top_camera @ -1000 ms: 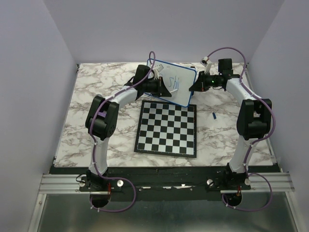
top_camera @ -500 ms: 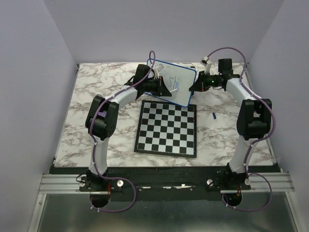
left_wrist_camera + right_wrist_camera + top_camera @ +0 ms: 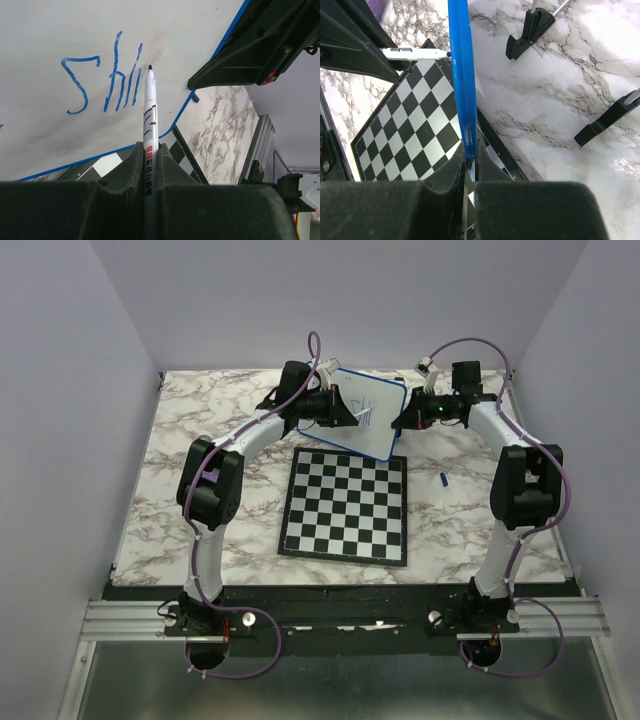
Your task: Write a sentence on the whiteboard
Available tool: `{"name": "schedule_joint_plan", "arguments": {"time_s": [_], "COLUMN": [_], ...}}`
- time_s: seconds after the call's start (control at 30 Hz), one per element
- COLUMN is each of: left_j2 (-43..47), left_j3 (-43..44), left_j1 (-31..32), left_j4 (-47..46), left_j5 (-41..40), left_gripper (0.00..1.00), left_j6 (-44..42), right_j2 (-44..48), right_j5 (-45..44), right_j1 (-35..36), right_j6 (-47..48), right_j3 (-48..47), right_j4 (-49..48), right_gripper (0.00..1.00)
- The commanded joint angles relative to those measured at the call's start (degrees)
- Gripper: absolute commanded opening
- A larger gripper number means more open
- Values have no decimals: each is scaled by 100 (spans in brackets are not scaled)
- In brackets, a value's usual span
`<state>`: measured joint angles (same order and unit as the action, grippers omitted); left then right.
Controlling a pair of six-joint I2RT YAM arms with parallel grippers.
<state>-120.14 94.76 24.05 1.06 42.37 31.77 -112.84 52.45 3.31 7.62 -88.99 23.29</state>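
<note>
whiteboard (image 3: 378,425) tilted, marker (image 3: 149,115) pointing tip-first at its written face

A table (image 3: 170,445) with a white marble-patterned top veined in grey fills the middle of the enclosure. Plain pale lavender walls close it in at 9 o'clock (image 3: 60,440), 12 o'clock (image 3: 330,300) and 3 o'clock (image 3: 600,390), meeting in straight corners. At 6 o'clock a black strip (image 3: 350,592) edges the table, then a ribbed aluminium rail (image 3: 130,618), then dull grey sheet metal (image 3: 340,690). The light is soft and even, with faint shadows.
</note>
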Motion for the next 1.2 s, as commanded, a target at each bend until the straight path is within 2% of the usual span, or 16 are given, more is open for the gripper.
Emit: {"name": "schedule_joint_plan", "arguments": {"time_s": [0.0, 1.17], "left_j2": [-71, -432], "left_j3": [174, 649], "left_j1": [-15, 82], "left_j4": [158, 483], "left_j5": [-141, 61], "left_gripper": [0, 0], "left_j6": [5, -30], "right_j2": [42, 43], "right_j5": [213, 231], "right_j1": [38, 38], "right_j6": [117, 108], "right_j3": [-154, -162], "right_j4": [62, 53], "right_gripper": [0, 0]}}
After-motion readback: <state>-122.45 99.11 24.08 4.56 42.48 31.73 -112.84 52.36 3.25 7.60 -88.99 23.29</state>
